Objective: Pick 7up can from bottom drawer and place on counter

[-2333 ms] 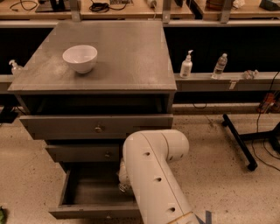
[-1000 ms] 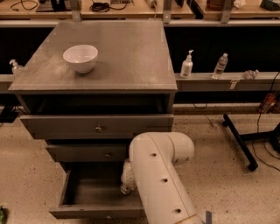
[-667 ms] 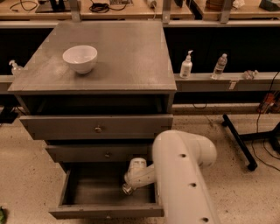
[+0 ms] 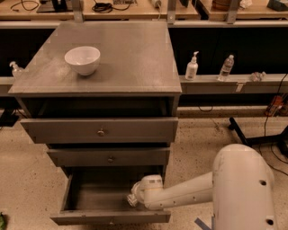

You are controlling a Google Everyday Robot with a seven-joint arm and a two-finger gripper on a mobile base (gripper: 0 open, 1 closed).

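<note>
- Speckled beige floor (image 4: 27, 179) surrounds a grey cabinet of three drawers; a light wooden bench (image 4: 135, 11) with cables runs along the far side.
- Camera view: the desk (image 4: 130, 58), the cabinet's flat grey top, carries a white bowl (image 4: 82, 59) a little left of its centre.
- Top drawer (image 4: 100, 130) is pulled out slightly; middle drawer (image 4: 108, 157) sits a little further in. Both have a small round knob.
- Bottom drawer (image 4: 90, 219) is pulled well out toward the near side, with its dark interior exposed.
- White arm (image 4: 180, 193) reaches in from the near right, its large rounded housing at the lower right corner.
- End effector (image 4: 133, 199) is low inside the bottom drawer, right of centre, just behind the front panel. Whether it is wide, narrow or holding anything: cannot tell.
- 7up can: cannot be picked out; its location cannot be told.
- Right of the cabinet, a low ledge (image 4: 252, 85) holds a white pump bottle (image 4: 192, 66) and a clear water bottle (image 4: 226, 68), near each other but apart.
</note>
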